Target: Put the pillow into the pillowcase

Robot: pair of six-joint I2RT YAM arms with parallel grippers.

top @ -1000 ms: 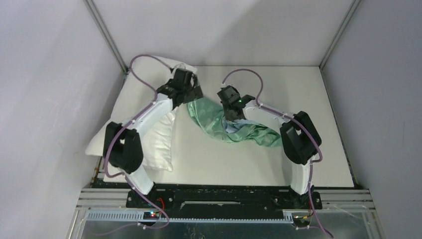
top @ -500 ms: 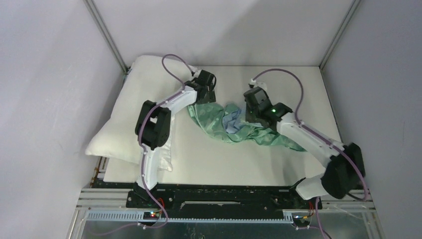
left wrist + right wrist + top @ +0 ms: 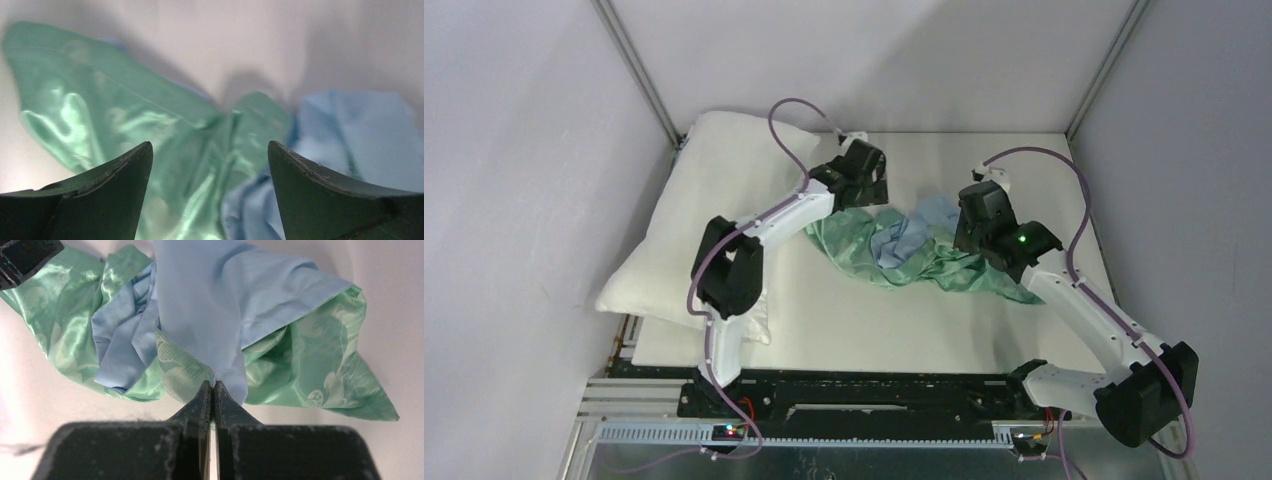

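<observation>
The white pillow (image 3: 679, 225) lies along the table's left side, partly under my left arm. The pillowcase (image 3: 889, 255) lies crumpled mid-table, sea-green with light blue folds showing. My left gripper (image 3: 865, 198) hovers open over its left end; in the left wrist view, green and blue cloth (image 3: 150, 120) lies below the open gripper (image 3: 210, 147). My right gripper (image 3: 965, 238) is at the cloth's right part. In the right wrist view it (image 3: 213, 383) is shut on an edge of the pillowcase (image 3: 210, 300), with a light blue panel drawn up to the tips.
Grey enclosure walls stand close on the left, back and right, with metal posts (image 3: 636, 75) at the back corners. The pillow overhangs the white table's (image 3: 1044, 170) left edge. The arm bases sit on a black rail (image 3: 874, 395) at the near edge.
My left gripper moved right, off the pillow, to above the pillowcase's left end. My right arm swung right and stretched out, pulling the cloth; more light blue now shows.
</observation>
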